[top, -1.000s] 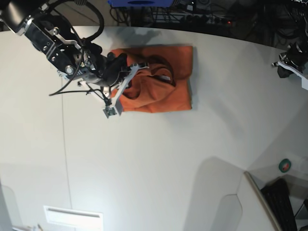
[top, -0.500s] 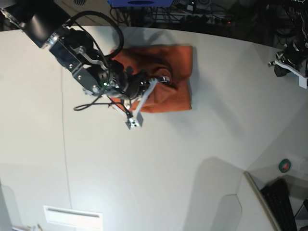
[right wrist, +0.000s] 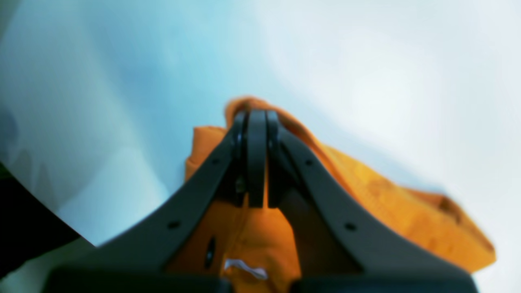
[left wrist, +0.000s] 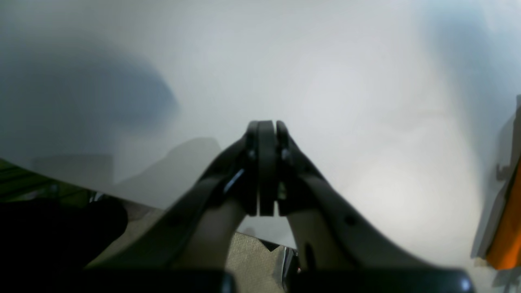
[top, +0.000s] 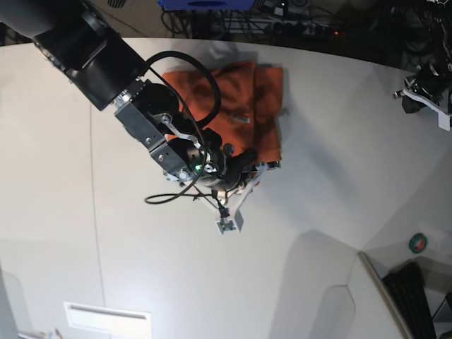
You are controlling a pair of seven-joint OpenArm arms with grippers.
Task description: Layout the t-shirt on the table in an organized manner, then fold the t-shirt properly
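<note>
The orange t-shirt (top: 244, 106) lies bunched in a rough rectangle at the back middle of the white table (top: 339, 183). My right gripper (top: 265, 168) is at the shirt's front right corner, with its arm lying across the cloth. In the right wrist view the right gripper (right wrist: 257, 118) is shut on a fold of the orange t-shirt (right wrist: 366, 187), and a small grey tag (right wrist: 244, 266) shows below it. My left gripper (top: 422, 93) is at the table's far right edge, far from the shirt. In the left wrist view it (left wrist: 266, 127) is shut and empty over bare table.
Cables (top: 282, 21) run along the back edge. A green tape roll (top: 419, 242) and a dark keyboard-like object (top: 409, 296) lie at the front right. A white panel (top: 106, 319) sits at the front left. A thin seam (top: 95, 212) crosses the table.
My right arm has swept from the shirt's left side across it to its front right corner, dragging the held fold over the cloth. The left arm has hardly moved.
</note>
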